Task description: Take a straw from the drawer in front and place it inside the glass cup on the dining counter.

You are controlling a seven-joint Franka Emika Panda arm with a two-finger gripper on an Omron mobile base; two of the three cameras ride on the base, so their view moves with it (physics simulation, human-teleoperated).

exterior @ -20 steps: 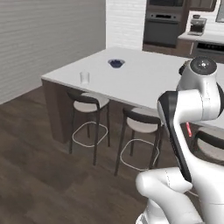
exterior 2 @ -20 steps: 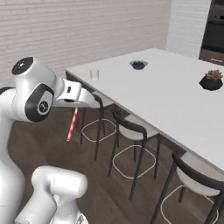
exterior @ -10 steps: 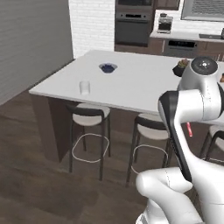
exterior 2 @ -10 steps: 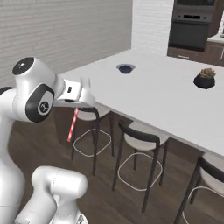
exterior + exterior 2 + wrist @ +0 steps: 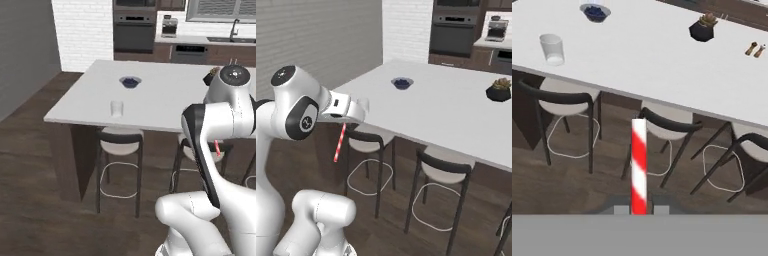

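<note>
- The white-topped bench (image 5: 165,95) with its dark wooden base spreads ahead of the robot, with an oven wall (image 5: 133,30) and a further worktop with a sink beyond it.
- The glass cup (image 5: 117,108) stands upright near the near edge of the bench, toward its left end in the left base view; in the hand view it sits at the upper left (image 5: 552,49).
- A dark blue bowl (image 5: 130,82) rests farther back on the bench, behind the cup and well apart from it.
- A small potted plant in a black pot (image 5: 702,27) stands on the bench to the right, and two small shakers (image 5: 754,49) sit beyond it.
- Dark-framed stools (image 5: 120,150) with pale seats line the near side of the bench, one just below the cup, between the robot and the bench edge.
- The end effector (image 5: 356,111) is closed narrowly on the straw (image 5: 339,142), held out in front of the bench and higher than its top.
- The straw is red-and-white striped. In the right base view it hangs nearly vertical below the end effector, its lower end slanting slightly left.
- In the hand view the straw (image 5: 638,167) runs straight up from between the finger tips, its free end over a stool back, short of the bench edge.
- A short piece of the straw (image 5: 217,148) shows beside the arm in the left base view.
</note>
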